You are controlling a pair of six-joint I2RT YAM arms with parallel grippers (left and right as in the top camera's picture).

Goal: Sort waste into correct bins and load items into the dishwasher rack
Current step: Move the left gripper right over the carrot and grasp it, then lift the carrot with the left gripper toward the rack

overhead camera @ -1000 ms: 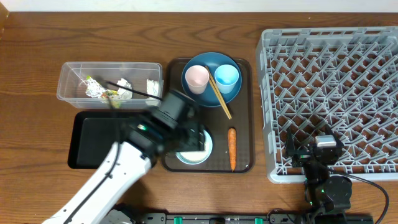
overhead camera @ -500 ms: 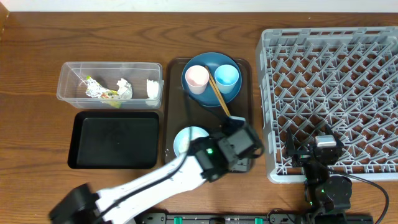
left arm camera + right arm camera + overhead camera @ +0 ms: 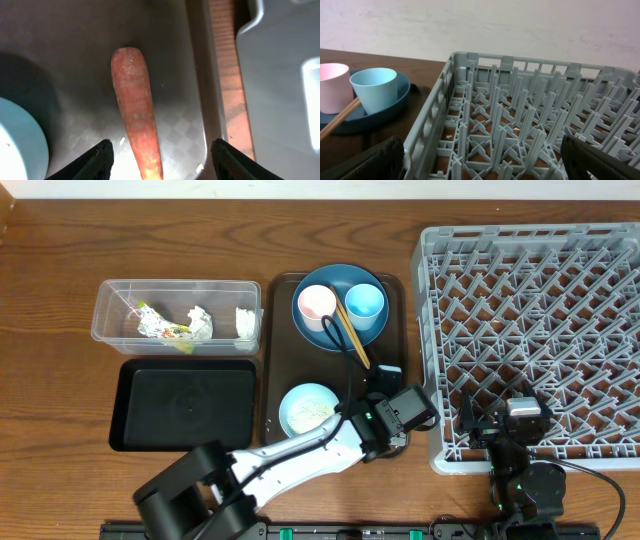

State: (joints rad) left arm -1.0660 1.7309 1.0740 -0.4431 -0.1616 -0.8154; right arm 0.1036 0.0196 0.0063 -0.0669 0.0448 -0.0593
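In the left wrist view an orange carrot [image 3: 136,105] lies on the brown serving tray [image 3: 75,45]. My left gripper [image 3: 162,161] is open, one finger on each side of the carrot's lower end. In the overhead view that gripper [image 3: 395,418] covers the carrot. The pale blue bowl [image 3: 308,408] with white rice sits just left of it. The pink cup [image 3: 317,305], blue cup [image 3: 365,302] and chopsticks [image 3: 350,335] rest on the blue plate [image 3: 345,278]. My right gripper [image 3: 510,420] is open and empty over the near edge of the grey dishwasher rack [image 3: 530,300].
The clear tub [image 3: 110,305] at the back left holds paper wads [image 3: 200,320] and the foil wrapper [image 3: 160,328]. The black tray [image 3: 185,405] lies in front of it. The rack wall [image 3: 280,75] stands right of the carrot.
My left arm has swung right from above the bowl and black tray to above the carrot, uncovering the bowl. The right arm has not moved.
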